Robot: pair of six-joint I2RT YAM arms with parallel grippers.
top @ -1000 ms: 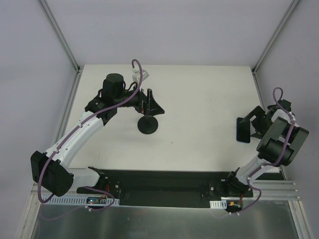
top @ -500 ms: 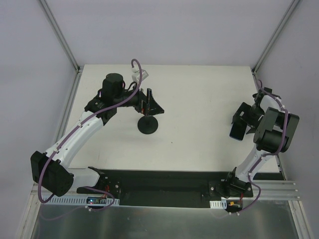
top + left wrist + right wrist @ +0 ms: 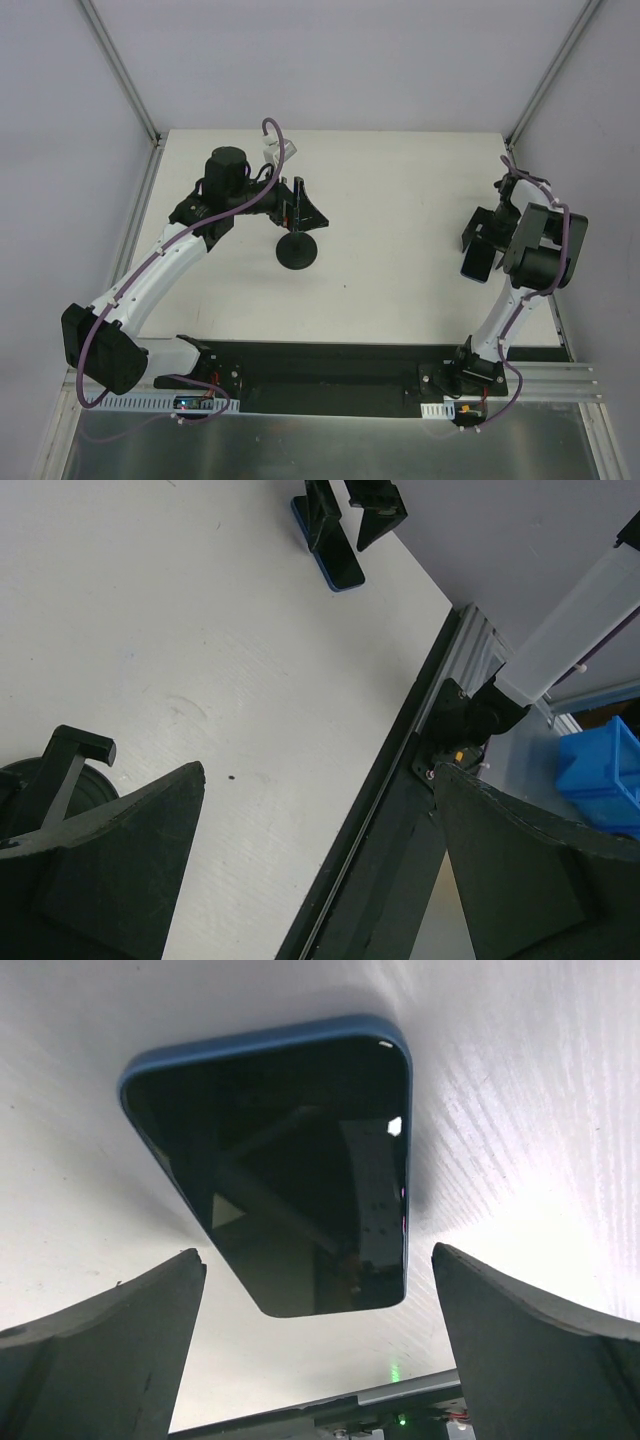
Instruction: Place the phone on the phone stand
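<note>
Nearest you, both arms are bolted to the black plate (image 3: 330, 375) along the near edge of the white table (image 3: 400, 190).

Your left arm swings its elbow out to 8 o'clock. Its white forearm then climbs toward 1 o'clock, with a purple cable (image 3: 266, 128) looping over the wrist. The left gripper (image 3: 304, 208) points toward 3 o'clock with its jaws spread wide and nothing in them. The phone stand (image 3: 298, 253) sits just at 6 o'clock of it. In the left wrist view the stand's holder (image 3: 78, 745) shows at the outer side of one finger, not in the gap, and you cannot tell whether they touch.

Your right arm rises steeply from its base and folds over at the elbow, so the right gripper (image 3: 484, 233) tips down at the table. It is also fully released and grasps nothing. The phone (image 3: 290, 1160) lies flat on the table, face up, beyond the fingertips and centred between them without touching them. It is at 3 o'clock of the stand, well apart.

Past the table's near edge the left wrist view catches a blue bin (image 3: 612, 780).
</note>
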